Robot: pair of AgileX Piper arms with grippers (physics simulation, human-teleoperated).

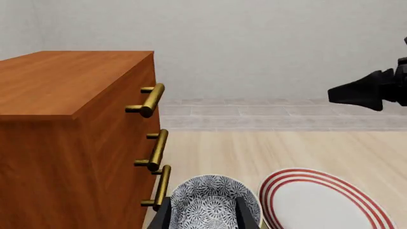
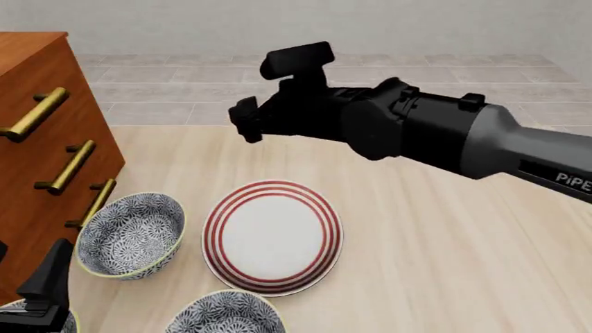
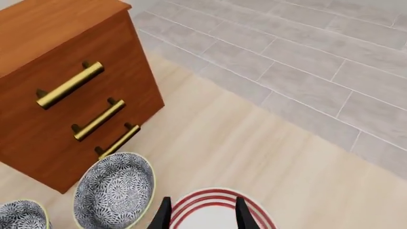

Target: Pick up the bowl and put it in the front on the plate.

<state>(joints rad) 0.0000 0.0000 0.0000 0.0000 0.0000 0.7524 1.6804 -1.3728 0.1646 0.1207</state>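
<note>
Wooden drawer chest (image 2: pixel 41 146): far left of the front view, orange-brown, three brass bar handles (image 2: pixel 65 168) on its face, standing on the pale wood table (image 2: pixel 444 236).

Left gripper (image 2: pixel 41 295): bottom-left corner of the front view, black. In the left wrist view its two fingers (image 1: pixel 164 215) stand apart, nothing between them at the tips; beyond them lies a patterned bowl. Released.

Partial bowl (image 2: pixel 11 320): at the bottom-left edge of the front view, just beside the left gripper; only a sliver of pale rim shows.

Second bowl (image 2: pixel 129 234): deep, round, grey-and-white floral, pale yellow rim; upright on the table just beside the chest's lowest handle and just left of the plate, a narrow gap between them.

The bowl (image 2: pixel 227 313): same pattern, at the bottom edge of the front view, nearest the camera, cut off by the frame. Its rim sits just beside the plate's near edge; contact cannot be told. Not on the plate.

The plate (image 2: pixel 273 236): flat, white, red concentric rings, centre of the table, nothing on it.

Right gripper (image 2: pixel 245 119): reaches in from the right, held high over the far table beyond the plate. In the right wrist view its fingers (image 3: pixel 164 214) are spread, holding nothing, with the plate's far rim beneath.

Tiled grey floor (image 2: pixel 444 83): beyond the table's far edge.
</note>
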